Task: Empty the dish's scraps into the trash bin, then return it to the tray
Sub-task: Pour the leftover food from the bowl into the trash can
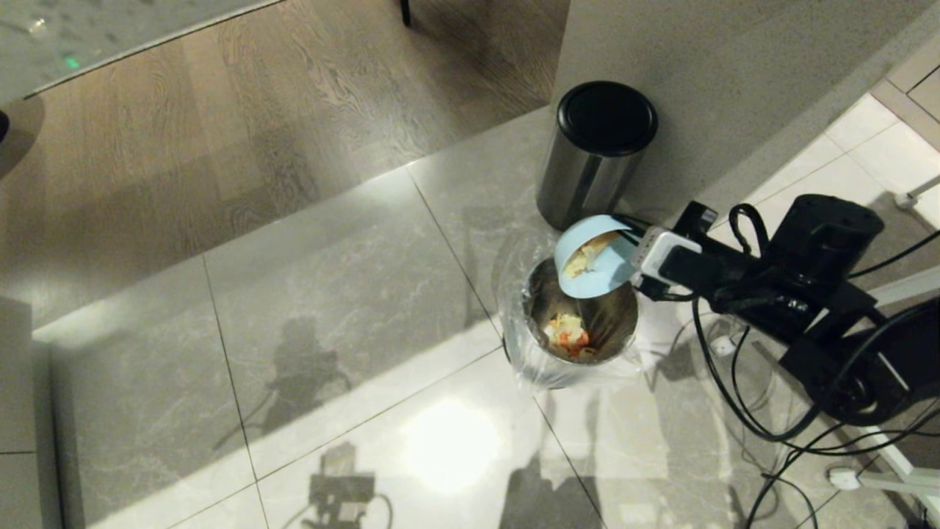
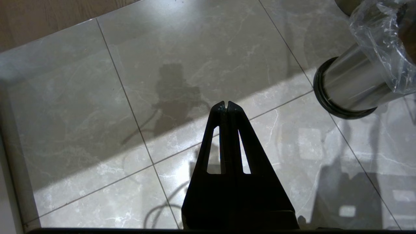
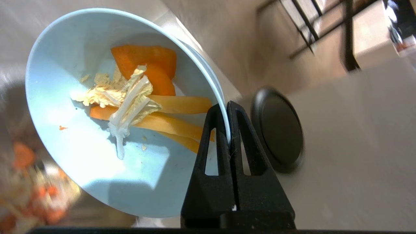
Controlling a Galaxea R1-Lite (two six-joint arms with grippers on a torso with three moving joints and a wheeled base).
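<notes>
Right gripper [image 3: 227, 125] pinches the tilted dish [image 1: 593, 257] by its rim over the trash bin [image 1: 580, 323]; clinging scraps [image 3: 143, 97] may stay stuck, or the thin-held dish slips in.

We find the head view looking steeply down from high above, the trash bin [image 1: 584, 323] right of centre. The left wrist view faces the floor, the bin [image 2: 354, 87] upper right. The right wrist view sits close behind the dish [image 3: 107, 123], sharing it [image 1: 595, 257] with the head view.
</notes>
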